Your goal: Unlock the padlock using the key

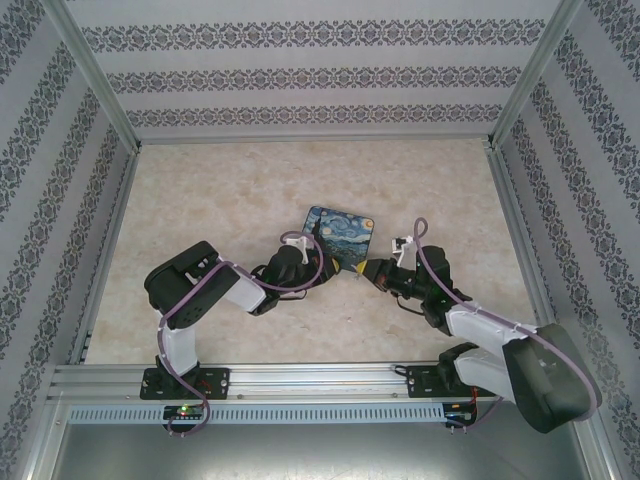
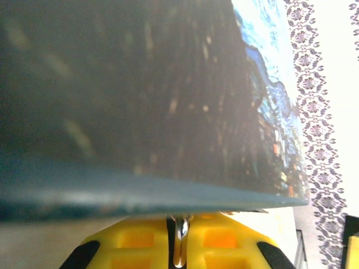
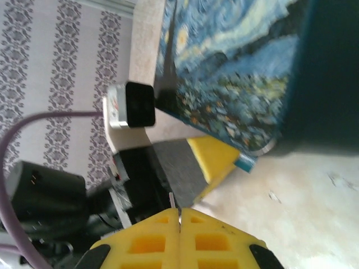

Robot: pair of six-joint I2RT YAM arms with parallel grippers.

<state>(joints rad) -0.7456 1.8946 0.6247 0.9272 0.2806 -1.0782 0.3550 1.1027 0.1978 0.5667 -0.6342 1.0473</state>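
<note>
My left gripper [image 2: 179, 225] is clamped tight on a shiny metal strip [image 2: 180, 242] at the starry box [image 1: 342, 234], near edge; my right gripper [image 3: 179, 217] pinches a thin metal sliver [image 3: 171, 200].

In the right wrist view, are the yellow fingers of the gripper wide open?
No, the yellow fingers of the right gripper meet, with just a thin metal piece pinched between them.

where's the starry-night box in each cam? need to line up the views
Top external: the square blue Starry Night print box lies mid-frame on the beige table.
Left wrist: box spans the upper frame, close and blurred, its edge running low across.
Right wrist: box at upper right, one corner pointing down.
Shared landmark: patterned wallpaper wall, seen at top, right edge and left side respectively.
</note>
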